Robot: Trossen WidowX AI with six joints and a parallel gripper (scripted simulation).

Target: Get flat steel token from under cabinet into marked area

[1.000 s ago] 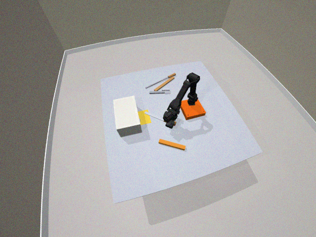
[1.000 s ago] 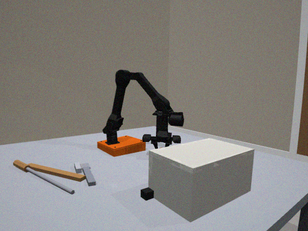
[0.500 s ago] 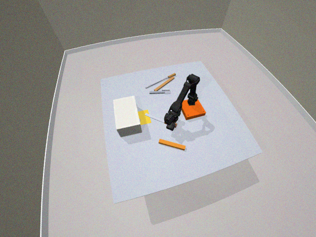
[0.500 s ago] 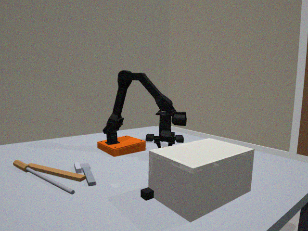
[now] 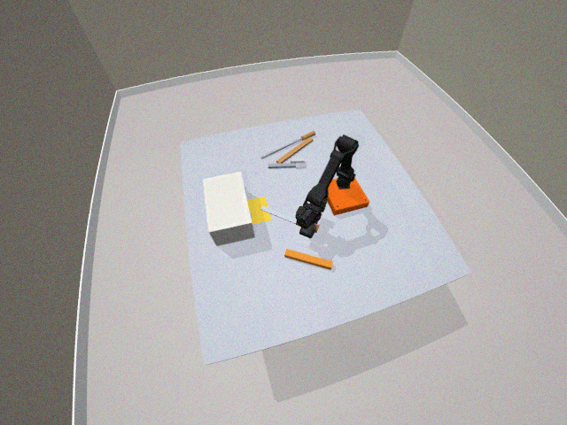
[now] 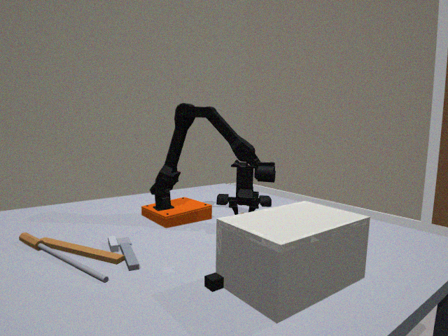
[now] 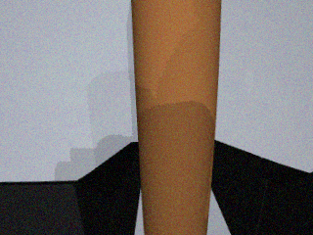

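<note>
The white cabinet [image 5: 225, 198] [image 6: 292, 224] stands on the table. The yellow marked area [image 5: 260, 217] lies against its front. The token is not visible in any view. My gripper [image 5: 307, 227] [image 6: 244, 212] [image 7: 171, 149] points down in front of the cabinet, shut on the wooden handle of a thin flat-bladed tool [image 5: 280, 215] [image 7: 176, 54]. The metal blade reaches toward the cabinet, its tip over the marked area in the top view. Its height above the table cannot be told. The cabinet hides the blade in the exterior view, and the wrist view shows only the handle.
A wood-handled rod [image 5: 281, 148] [image 6: 72, 262], a wooden stick [image 5: 295, 150] [image 6: 82, 250] and a grey metal piece [image 5: 281, 166] [image 6: 129, 255] lie together to one side. An orange bar [image 5: 308, 258] lies on the other side. A black cube [image 6: 213, 282] sits by the cabinet's corner.
</note>
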